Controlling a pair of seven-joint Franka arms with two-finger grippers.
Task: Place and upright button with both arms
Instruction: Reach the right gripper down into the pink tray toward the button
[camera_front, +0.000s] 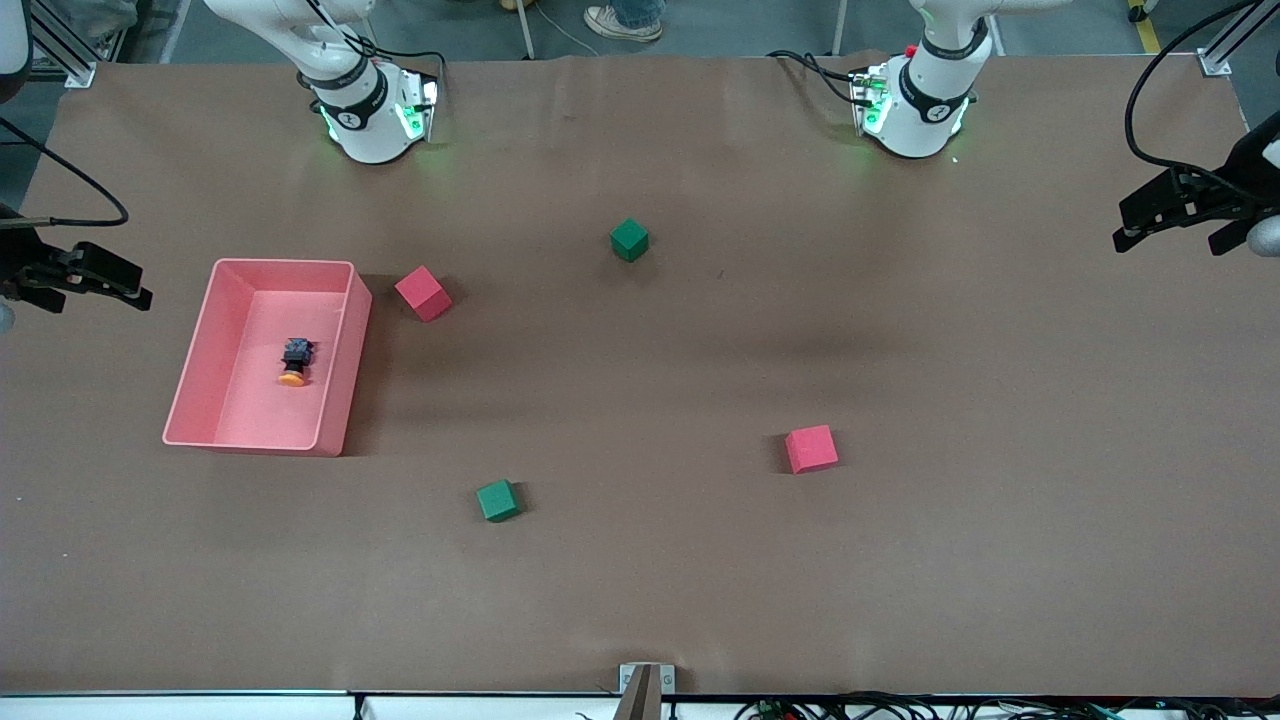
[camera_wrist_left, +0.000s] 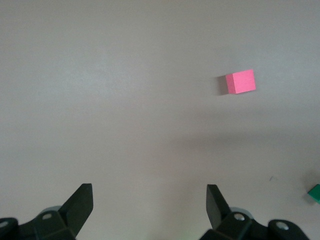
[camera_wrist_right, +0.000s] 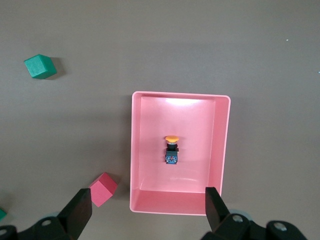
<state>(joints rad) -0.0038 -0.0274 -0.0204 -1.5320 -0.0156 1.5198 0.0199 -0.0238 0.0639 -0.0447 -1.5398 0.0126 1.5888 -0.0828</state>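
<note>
The button (camera_front: 294, 362) lies on its side on the floor of a pink bin (camera_front: 340, 370), its orange cap pointing toward the front camera. It also shows in the right wrist view (camera_wrist_right: 171, 149), inside the bin (camera_wrist_right: 222, 145). My right gripper (camera_front: 115, 285) is open and empty, high up at the right arm's end of the table, beside the bin; in its wrist view (camera_wrist_right: 147, 210) the bin lies well below it. My left gripper (camera_front: 1160, 225) is open and empty, high over the left arm's end of the table, over bare table in its wrist view (camera_wrist_left: 149, 205).
A red cube (camera_front: 423, 293) sits beside the bin and shows in the right wrist view (camera_wrist_right: 102, 189). A green cube (camera_front: 629, 240) lies mid-table. Another red cube (camera_front: 811, 448) and another green cube (camera_front: 498, 500) lie nearer the front camera. The left wrist view shows a red cube (camera_wrist_left: 240, 81).
</note>
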